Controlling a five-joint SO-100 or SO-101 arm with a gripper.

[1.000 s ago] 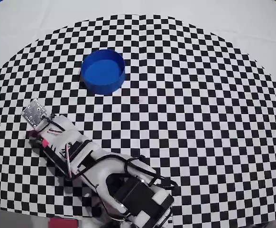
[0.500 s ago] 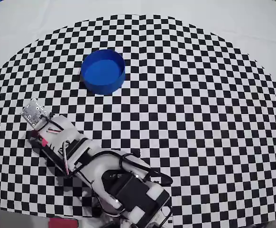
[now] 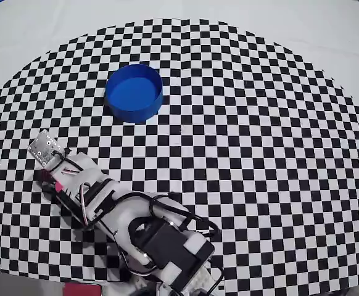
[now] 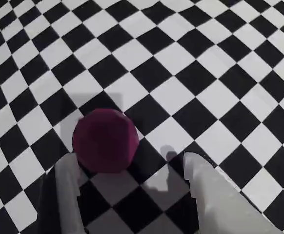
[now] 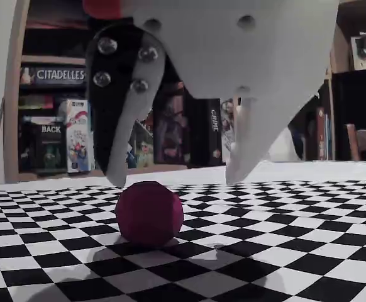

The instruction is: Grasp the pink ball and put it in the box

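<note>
The pink ball (image 4: 105, 140) rests on the checkered mat, just ahead of my open gripper (image 4: 128, 160) and close to its left finger (image 4: 66, 185); the right finger (image 4: 203, 190) stands well apart from it. In the fixed view the gripper (image 5: 175, 181) hangs over the ball (image 5: 149, 214), fingertips just above the ball's top, nothing held. In the overhead view the blue box (image 3: 134, 92) stands at the upper left of the mat, well away from my arm (image 3: 105, 203), which partly hides the ball there.
The round checkered mat (image 3: 259, 154) lies on a white table. Shelves with game boxes (image 5: 51, 126) stand behind the table in the fixed view. The arm's base (image 3: 167, 259) sits at the mat's near edge.
In the overhead view the arm's rear links have shifted slightly up and to the left. The wrist stays over nearly the same spot.
</note>
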